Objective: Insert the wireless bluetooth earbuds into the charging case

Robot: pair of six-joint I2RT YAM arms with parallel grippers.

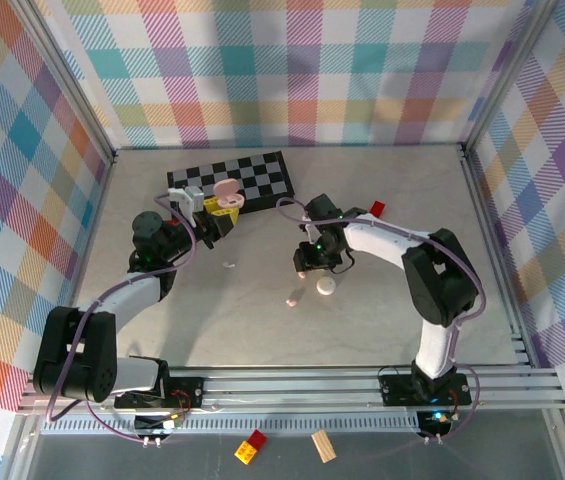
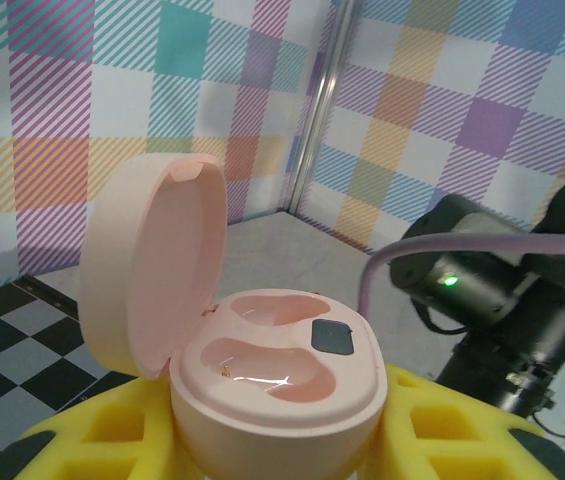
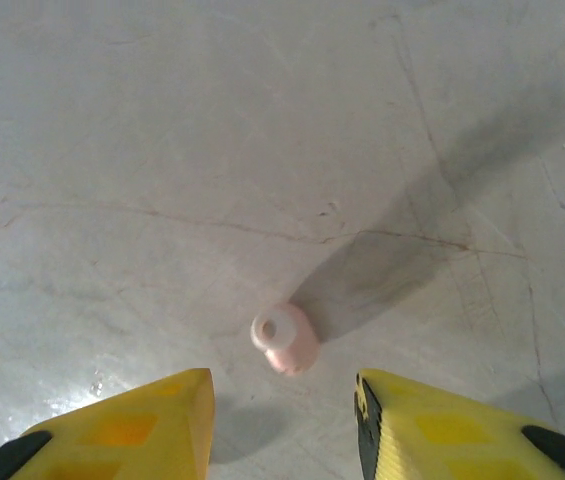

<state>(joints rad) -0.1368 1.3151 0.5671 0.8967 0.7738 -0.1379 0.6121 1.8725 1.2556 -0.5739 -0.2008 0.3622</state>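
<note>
Gripping the pink charging case [image 2: 274, 392] between yellow pads, the left claw [image 1: 219, 211] holds it clenched above the near edge of the checkered mat [image 1: 262, 176]. The lid stands up and both wells are bare. The right claw [image 3: 282, 425] hangs released over the middle of the bench [image 1: 222, 330], its jaws spread with nothing between them. A pink earbud [image 3: 284, 340] lies on the surface just beyond the fingertips, apart from both.

A white earbud [image 1: 229, 264] sits between the arms on open bench, and a round white piece [image 1: 326, 287] lies just beside the right claw. A red brick [image 1: 377, 208] rests farther back, near the right arm.

The bench is pale grey, scratched and veined. Plaid walls [image 1: 292, 70] close in three sides, and metal rails [image 1: 292, 380] run along the near edge.
</note>
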